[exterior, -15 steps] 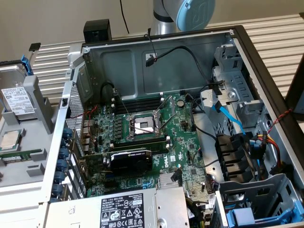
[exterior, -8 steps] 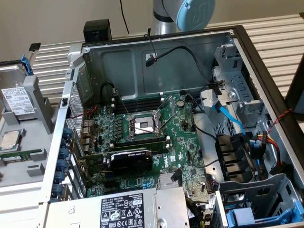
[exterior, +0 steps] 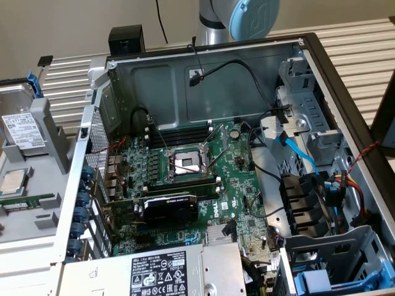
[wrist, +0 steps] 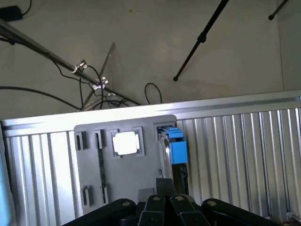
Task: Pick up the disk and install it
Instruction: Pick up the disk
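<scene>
Gripper (wrist: 164,188): fingers closed tight together, with nothing held between them. It hangs over the tray, with its tips close to the disk. Contact cannot be told.
Disk (wrist: 175,147): stands on edge in a slot of the tray, with its blue frame along the upper edge. It is not in the case.
Chip (wrist: 125,142): lies flat in a square pocket of the tray, beside the disk and apart from it.
Memory stick (wrist: 100,160): rests in a narrow slot on the far side of the chip from the disk.
Tray (wrist: 127,174): grey plastic, set on a ribbed metal table (wrist: 235,150).
Power supply (exterior: 160,271): grey box with a black-and-white label, at the near edge of the open case.
Graphics card (exterior: 170,209): black, seated across the board just behind the power supply.
Processor socket (exterior: 188,163): open, with its metal frame raised.
Drive cage (exterior: 308,123): on the exterior view's right of the case, with a blue cable (exterior: 296,151) running beside it.
Tray (exterior: 24,246): outside the case, on the exterior view's left.
Disk (exterior: 21,126): at the far end of that tray, with its white label facing the camera.
Arm (exterior: 234,15): rises behind the case's far wall.
</scene>
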